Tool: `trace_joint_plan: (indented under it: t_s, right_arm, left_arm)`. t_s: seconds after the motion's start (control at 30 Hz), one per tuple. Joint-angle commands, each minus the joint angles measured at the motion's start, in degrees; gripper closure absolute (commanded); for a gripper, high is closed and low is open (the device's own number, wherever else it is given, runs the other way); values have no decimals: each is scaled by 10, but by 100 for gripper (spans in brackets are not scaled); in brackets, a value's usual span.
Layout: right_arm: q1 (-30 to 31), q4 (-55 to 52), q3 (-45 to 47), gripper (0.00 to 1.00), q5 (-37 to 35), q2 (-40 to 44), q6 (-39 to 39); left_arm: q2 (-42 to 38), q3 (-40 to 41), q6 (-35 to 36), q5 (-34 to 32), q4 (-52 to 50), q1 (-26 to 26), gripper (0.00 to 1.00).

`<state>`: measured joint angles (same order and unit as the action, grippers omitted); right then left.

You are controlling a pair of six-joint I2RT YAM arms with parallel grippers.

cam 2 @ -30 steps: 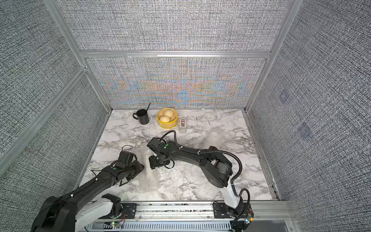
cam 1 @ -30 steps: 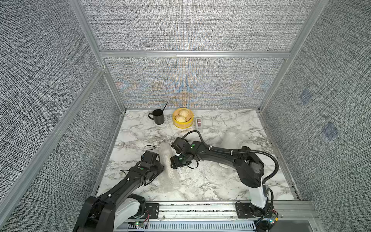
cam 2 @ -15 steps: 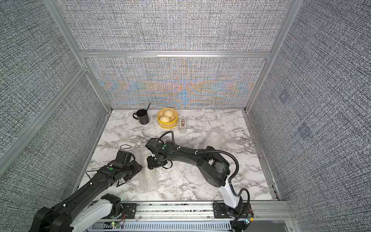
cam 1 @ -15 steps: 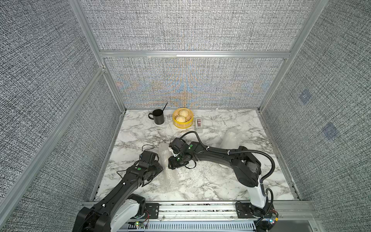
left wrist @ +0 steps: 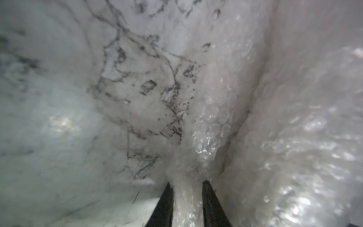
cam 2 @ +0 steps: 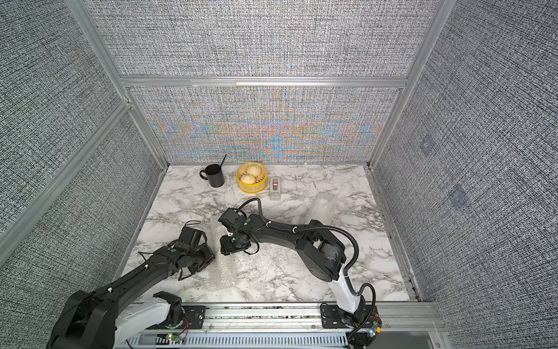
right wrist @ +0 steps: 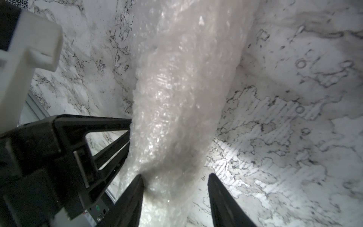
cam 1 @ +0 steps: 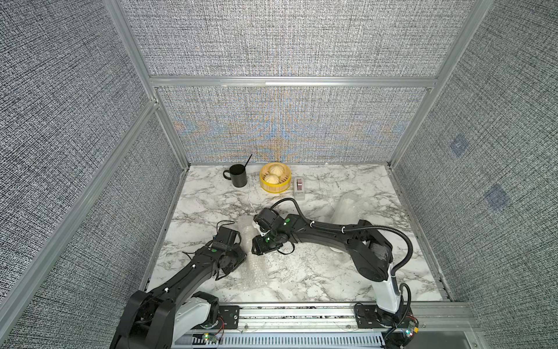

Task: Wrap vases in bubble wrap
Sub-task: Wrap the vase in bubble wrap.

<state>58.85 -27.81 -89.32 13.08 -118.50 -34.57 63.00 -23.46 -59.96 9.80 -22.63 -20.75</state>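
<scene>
A long bundle of bubble wrap (cam 1: 254, 269) (cam 2: 225, 273) lies on the marble table (cam 1: 302, 272) between my two arms. The left gripper (left wrist: 186, 181) is shut on a bunched fold of it (left wrist: 210, 127), pinched between both fingers. My right gripper (right wrist: 174, 175) is open astride the thick bundle (right wrist: 176, 98); one finger (right wrist: 135, 196) touches the wrap and the other stands clear over bare marble. In both top views the two gripper heads (cam 1: 232, 256) (cam 1: 262, 244) face each other across the bundle. No vase shows plainly; whatever is inside the wrap is hidden.
A second upright bubble-wrap bundle (cam 1: 347, 208) stands at the back right. Along the back wall are a black mug (cam 1: 238, 179), a yellow steamer with buns (cam 1: 274, 181) and a small grey box (cam 1: 299, 189). Metal frame rails border the table.
The left gripper has closed down onto the bubble wrap. The right gripper narrowed a little and shifted slightly left, toward the bundle.
</scene>
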Motion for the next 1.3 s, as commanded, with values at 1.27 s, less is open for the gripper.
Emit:
trace_joint_plan:
  t_s: [1.27]
  right_arm:
    - [-28,0,99,47,-45,44,-19]
  left_arm:
    - [48,-93,111,31,65,-115,81]
